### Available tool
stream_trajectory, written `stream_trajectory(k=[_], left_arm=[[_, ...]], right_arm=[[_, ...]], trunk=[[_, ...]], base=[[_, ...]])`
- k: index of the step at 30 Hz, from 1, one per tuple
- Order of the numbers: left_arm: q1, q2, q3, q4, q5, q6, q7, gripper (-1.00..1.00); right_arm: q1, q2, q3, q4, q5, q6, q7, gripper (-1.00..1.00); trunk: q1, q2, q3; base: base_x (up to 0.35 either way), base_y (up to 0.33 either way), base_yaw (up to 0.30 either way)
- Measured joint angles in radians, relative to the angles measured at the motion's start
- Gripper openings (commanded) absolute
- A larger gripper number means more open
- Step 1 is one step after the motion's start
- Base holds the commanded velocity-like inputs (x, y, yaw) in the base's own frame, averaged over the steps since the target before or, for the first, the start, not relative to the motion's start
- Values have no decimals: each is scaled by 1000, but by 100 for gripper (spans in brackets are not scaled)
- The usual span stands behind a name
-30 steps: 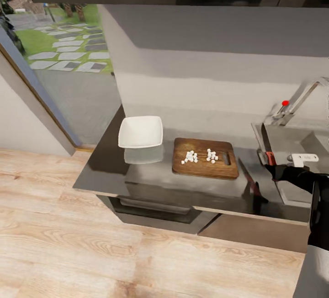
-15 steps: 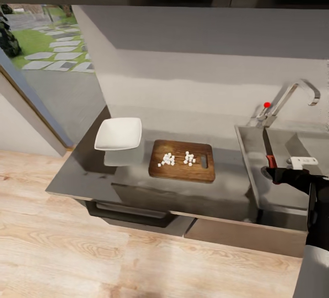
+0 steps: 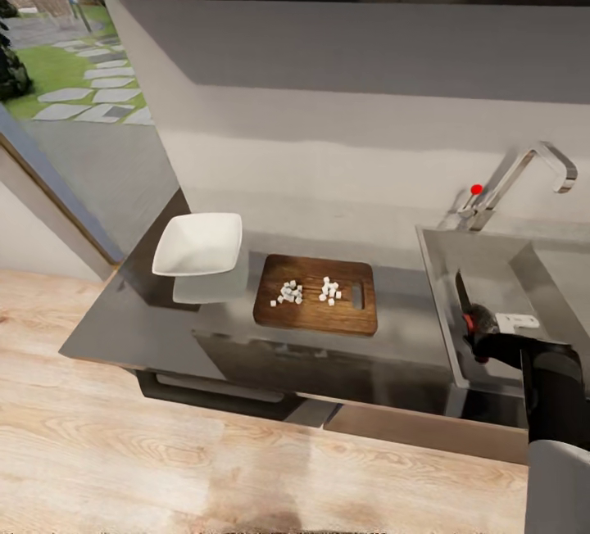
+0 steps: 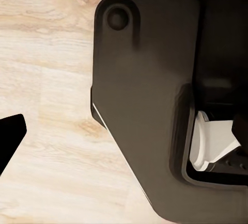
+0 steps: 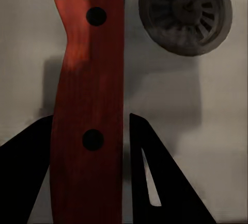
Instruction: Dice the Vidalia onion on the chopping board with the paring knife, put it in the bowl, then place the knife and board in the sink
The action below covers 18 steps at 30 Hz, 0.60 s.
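Gripping red-handled paring knife [image 5: 88, 115] (matte sink [image 3: 500, 272]): right gripper [image 5: 90, 182].

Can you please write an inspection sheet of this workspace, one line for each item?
Surface: glossy grey countertop over dark cabinets.
Job's things: chopping board lies flat and carries the diced onion; the white bowl beside it holds nothing; the paring knife is over the sink, near the drain.
Clutter: nothing seen.
Grippers: right gripper holds the knife's red handle between its fingers; left gripper points at the wooden floor.
Cables: nothing seen.
Surroundings: chrome tap with red knob, window onto a garden.
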Motion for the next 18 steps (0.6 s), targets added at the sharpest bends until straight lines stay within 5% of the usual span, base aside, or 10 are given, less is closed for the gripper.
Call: stream_trajectory(k=[11, 12, 18], left_arm=[[0, 0, 0, 0, 0, 0, 2, 100], [0, 0, 0, 0, 0, 0, 2, 100], [0, 0, 0, 0, 0, 0, 2, 100]], right_arm=[[0, -3, -1, 18, 1, -6, -4, -100], [0, -3, -1, 18, 1, -6, -4, 100], [0, -2, -2, 18, 1, -6, -3, 100]], trunk=[[0, 0, -15], [0, 0, -15], [0, 0, -16]], base=[[0, 0, 0], [0, 0, 0], [0, 0, 0]])
